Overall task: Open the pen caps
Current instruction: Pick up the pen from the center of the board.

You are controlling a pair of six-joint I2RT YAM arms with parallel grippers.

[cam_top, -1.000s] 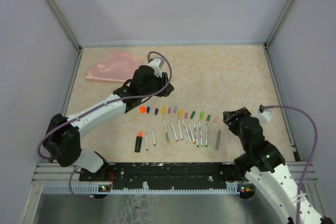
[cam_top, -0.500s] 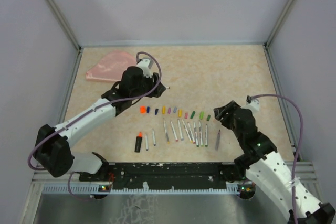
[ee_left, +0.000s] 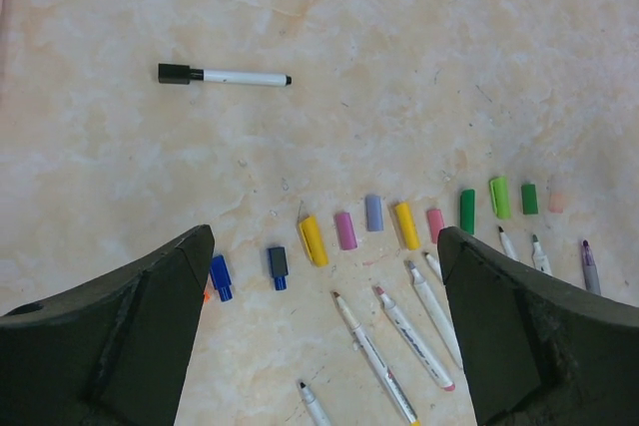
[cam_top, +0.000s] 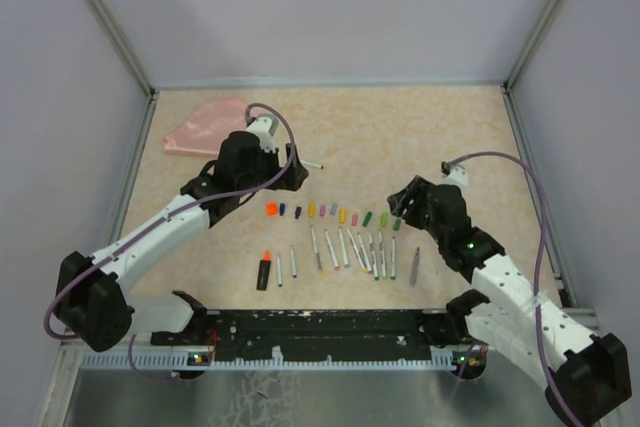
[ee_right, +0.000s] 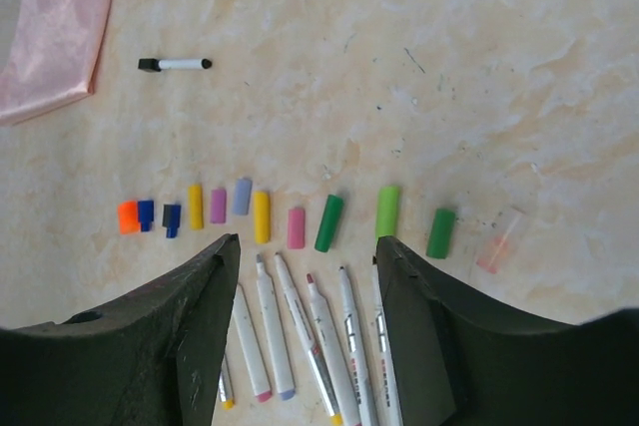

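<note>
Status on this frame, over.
Left end effector open, empty; right end effector open, empty. Pen caps off, in a row beyond the barrels. Black-ended pen lies apart, cap unclear. Nothing blocking.

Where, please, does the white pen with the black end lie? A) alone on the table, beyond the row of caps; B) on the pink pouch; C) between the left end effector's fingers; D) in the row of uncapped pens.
A: the white pen lies by itself on the bare table, on the far side of the pen caps, apart from the pink pouch.
</note>
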